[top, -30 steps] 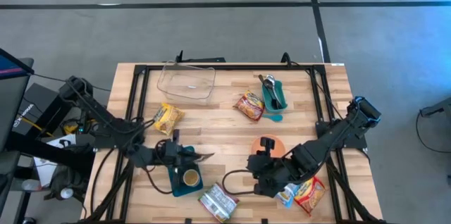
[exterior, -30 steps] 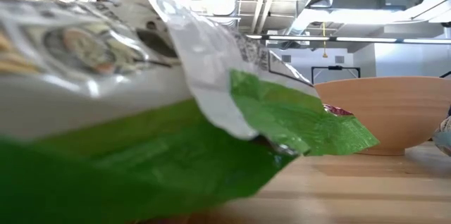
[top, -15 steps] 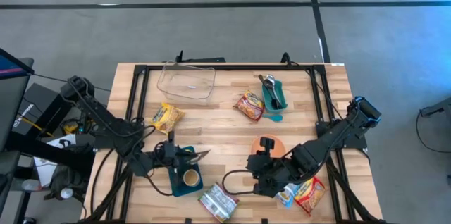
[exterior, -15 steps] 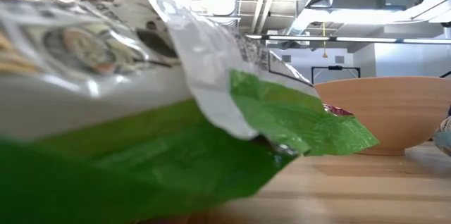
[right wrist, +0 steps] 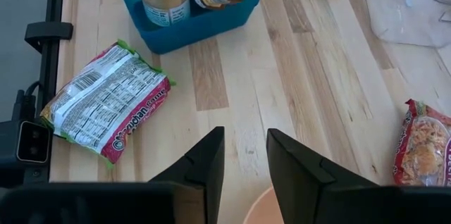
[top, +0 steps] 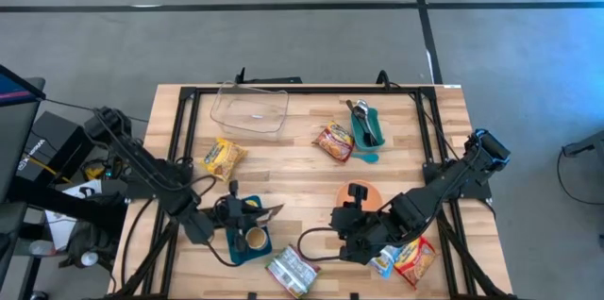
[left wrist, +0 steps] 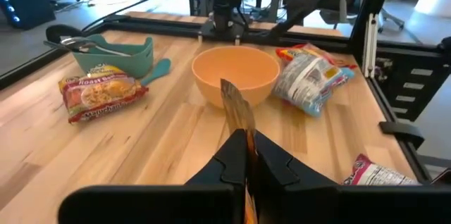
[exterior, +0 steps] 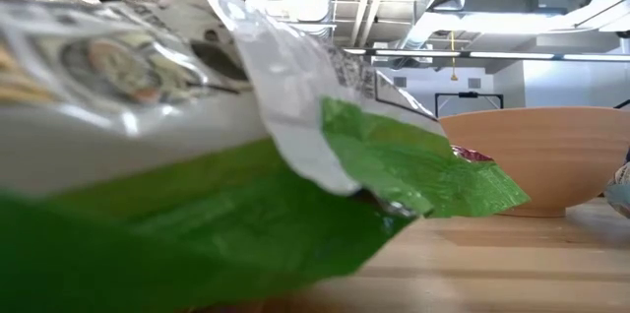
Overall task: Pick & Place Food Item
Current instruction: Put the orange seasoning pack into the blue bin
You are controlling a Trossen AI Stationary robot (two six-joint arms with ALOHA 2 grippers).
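On the left side of the wooden slatted desk (top: 311,177), the left end effector (top: 267,211) is clamped shut on a thin brown foil snack packet (top: 271,210), gripped by one end. In the high view the packet sticks out from the fingers toward the right, its long axis running roughly left to right across the desk, free end pointing at the middle. It hangs just above the right edge of the teal plastic bin (top: 247,241), which already holds a small round jar with a tan lid (top: 254,238). So the bin lies directly below and slightly left of the held packet; the release turns on that short offset, and the left arm is clearly the nearer one.

In the left wrist view the packet (left wrist: 238,111) stands edge-on between the dark fingers (left wrist: 227,162), pointing ahead at the orange round bowl (left wrist: 235,74).

A green-and-white crinkled noodle packet (top: 291,271) lies just right of the bin at the near edge, long axis slanted.

Further right, the right end effector (top: 351,243) waits raised beside the orange bowl (top: 370,193). Its fingers (right wrist: 204,160) stand slightly apart with nothing between them. A blue-and-white pouch (top: 384,261) and a red-and-yellow noodle packet (top: 415,260) lie just beside that arm.
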